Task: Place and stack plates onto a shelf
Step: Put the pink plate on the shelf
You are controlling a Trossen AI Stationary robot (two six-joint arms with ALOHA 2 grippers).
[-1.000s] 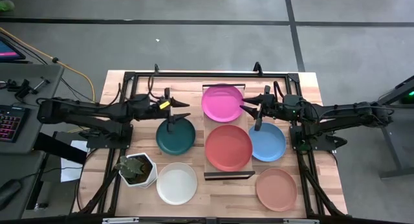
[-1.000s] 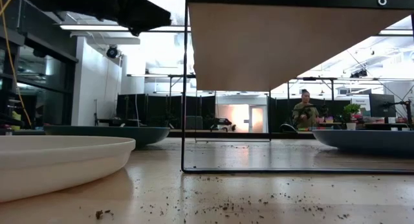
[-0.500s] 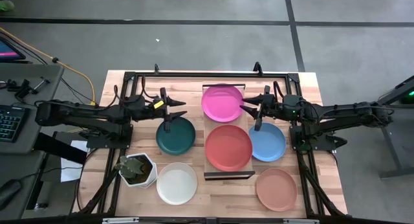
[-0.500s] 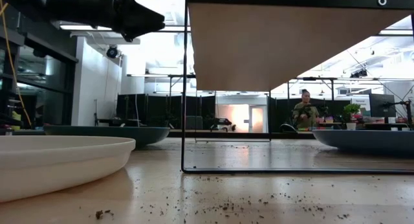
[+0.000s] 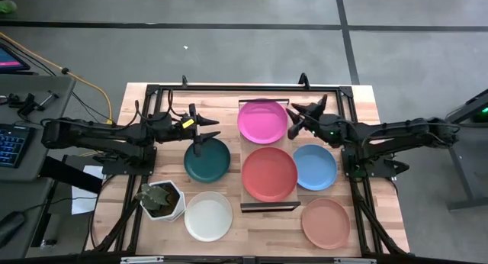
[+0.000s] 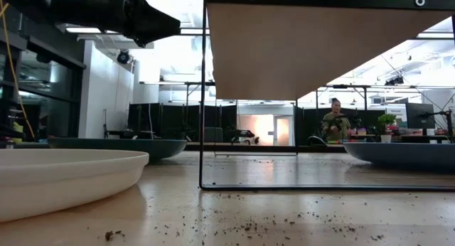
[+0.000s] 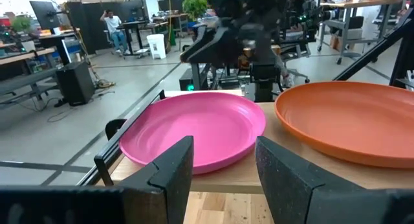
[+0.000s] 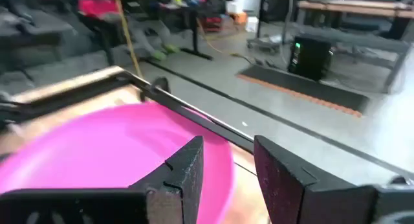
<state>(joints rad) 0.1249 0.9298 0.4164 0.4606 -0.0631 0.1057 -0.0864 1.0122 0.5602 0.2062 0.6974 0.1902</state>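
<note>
From above, the magenta plate (image 5: 261,120) and coral plate (image 5: 269,173) occupied the shelf (image 5: 268,207), four plates lay on the tabletop (image 5: 358,96); wrist views showed both grippers' fingers parted, empty, facing the magenta plate.

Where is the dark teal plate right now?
In the high view the dark teal plate lies on the tabletop left of the shelf, above the white plate, under the left gripper.
</note>
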